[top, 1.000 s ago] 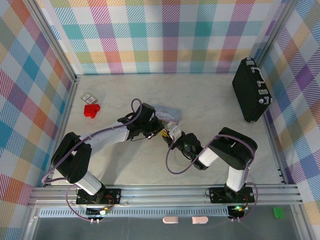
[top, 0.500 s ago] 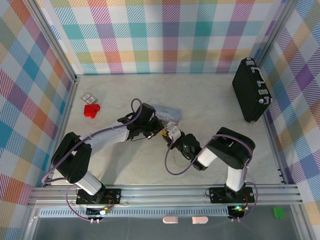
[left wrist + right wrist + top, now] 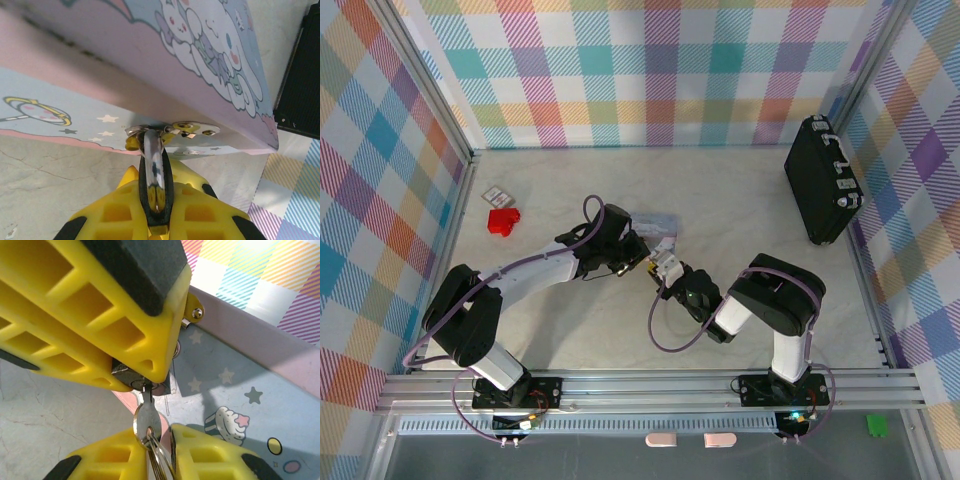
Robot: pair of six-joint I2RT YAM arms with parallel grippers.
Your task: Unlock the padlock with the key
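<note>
Left jaws are closed on padlock (image 3: 126, 374); key (image 3: 146, 419), seated, is between parted right jaws. Key to be turned on-axis, without side load.

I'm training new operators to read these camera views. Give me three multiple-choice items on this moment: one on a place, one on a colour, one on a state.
1. Where is the blade of the key?
A) in the keyhole of the padlock
B) lying loose, untouched
C) hanging from a hook

2. What colour is the block near the left wall?
A) green
B) red
C) white

3. How is the left pincer?
A) wide open
B) shut on the block
C) shut on the padlock

Answers:
1 A: the right wrist view shows the blade entering the lock's underside.
2 B: it is plainly red from above.
3 C: the left wrist view shows it clamped on the lock's silvery loop.
</note>
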